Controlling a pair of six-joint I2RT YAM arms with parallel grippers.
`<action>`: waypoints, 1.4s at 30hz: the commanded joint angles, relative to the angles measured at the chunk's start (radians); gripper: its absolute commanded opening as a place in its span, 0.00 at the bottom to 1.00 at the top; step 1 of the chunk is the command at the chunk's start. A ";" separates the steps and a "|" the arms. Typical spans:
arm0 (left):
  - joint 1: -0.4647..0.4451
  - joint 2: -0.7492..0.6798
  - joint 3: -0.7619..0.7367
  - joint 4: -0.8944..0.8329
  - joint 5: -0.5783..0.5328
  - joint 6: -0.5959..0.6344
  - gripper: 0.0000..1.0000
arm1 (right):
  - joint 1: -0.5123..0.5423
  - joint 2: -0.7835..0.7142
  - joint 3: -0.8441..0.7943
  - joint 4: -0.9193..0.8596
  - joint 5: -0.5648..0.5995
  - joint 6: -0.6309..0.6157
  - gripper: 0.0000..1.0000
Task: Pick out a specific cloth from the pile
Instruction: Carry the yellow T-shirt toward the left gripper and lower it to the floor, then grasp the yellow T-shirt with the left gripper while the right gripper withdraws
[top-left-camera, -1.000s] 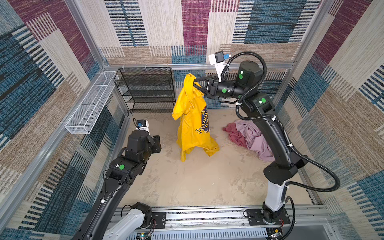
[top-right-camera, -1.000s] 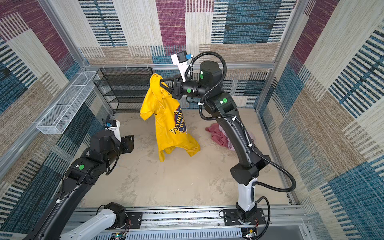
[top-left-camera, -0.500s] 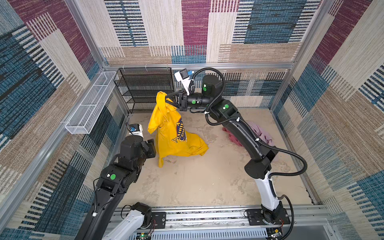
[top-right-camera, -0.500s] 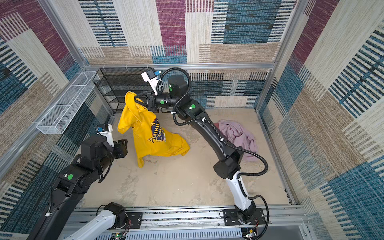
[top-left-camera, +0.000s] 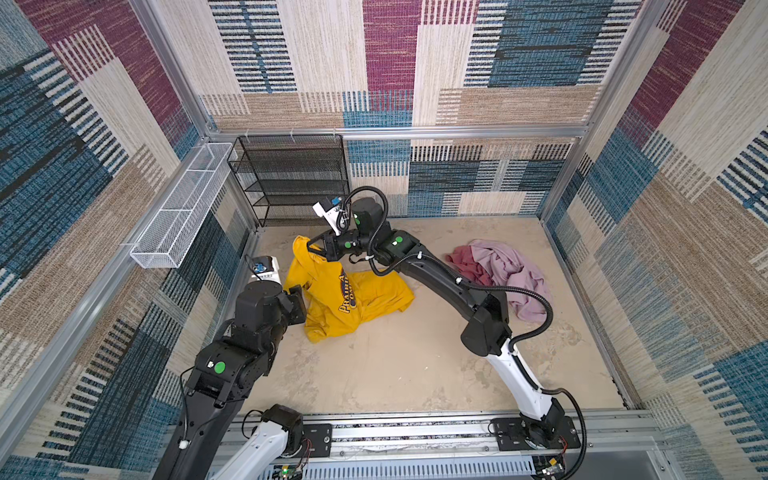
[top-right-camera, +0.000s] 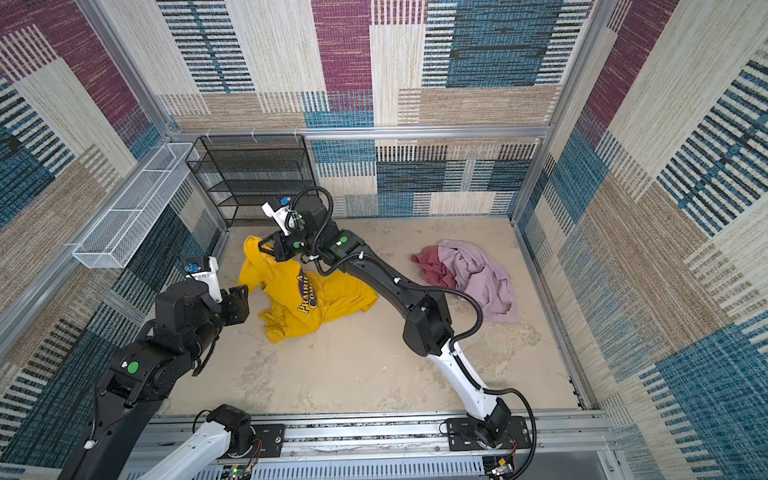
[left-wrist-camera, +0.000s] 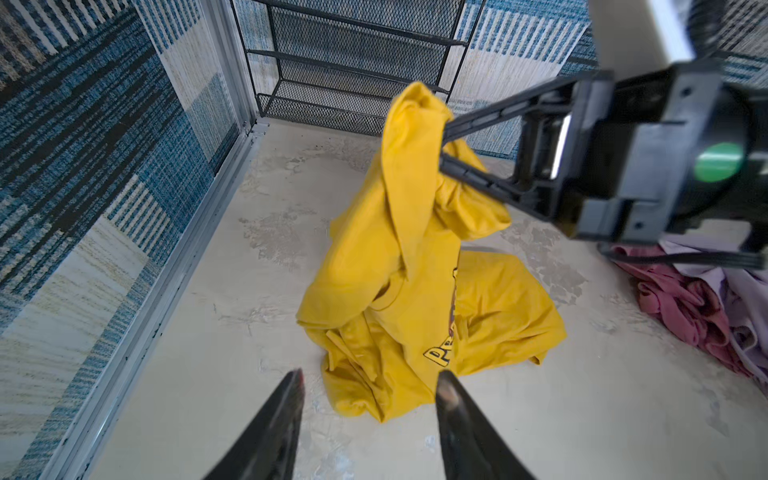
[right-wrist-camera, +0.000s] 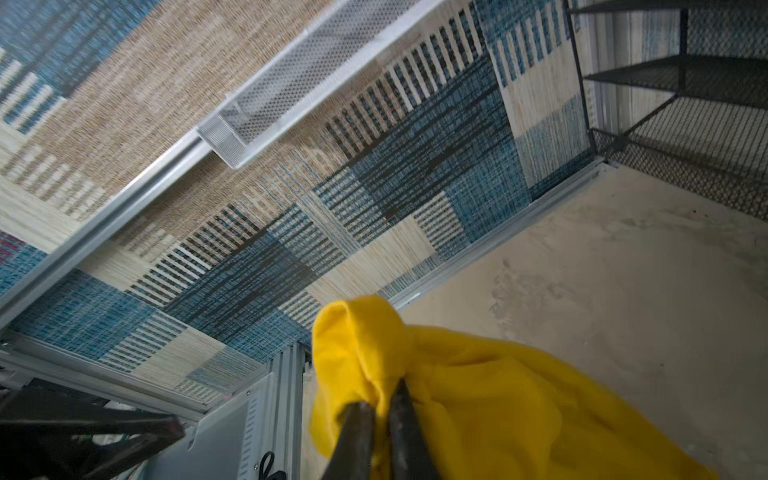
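Shifted toward 9 o'clock since a second ago, the cloth (top-left-camera: 353, 297) drapes onto the table (top-left-camera: 395, 365), pinched by my right tool (top-left-camera: 310, 248), my left tool (left-wrist-camera: 372, 376) spread beside it, the pile (top-left-camera: 503, 270) at 2 o'clock.

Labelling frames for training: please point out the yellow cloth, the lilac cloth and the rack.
yellow cloth (top-left-camera: 382, 291), in a top view, flat body right of the print
lilac cloth (top-left-camera: 511, 270), in a top view, crumpled middle
rack (top-left-camera: 291, 146), in a top view, top mesh shelf

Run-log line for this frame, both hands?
right hand: shut on yellow cloth, one end raised, rest on floor | left hand: open, empty, by cloth | pile: apart, untouched
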 joint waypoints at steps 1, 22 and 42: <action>0.000 0.008 -0.010 -0.002 0.011 0.002 0.53 | 0.005 0.013 -0.072 0.062 0.101 -0.012 0.01; 0.000 0.133 -0.136 0.154 0.085 -0.054 0.50 | 0.022 -0.191 -0.655 0.294 0.392 -0.032 0.58; -0.067 0.411 -0.125 0.288 0.356 -0.100 0.53 | -0.158 -0.794 -1.309 0.450 0.511 0.037 0.66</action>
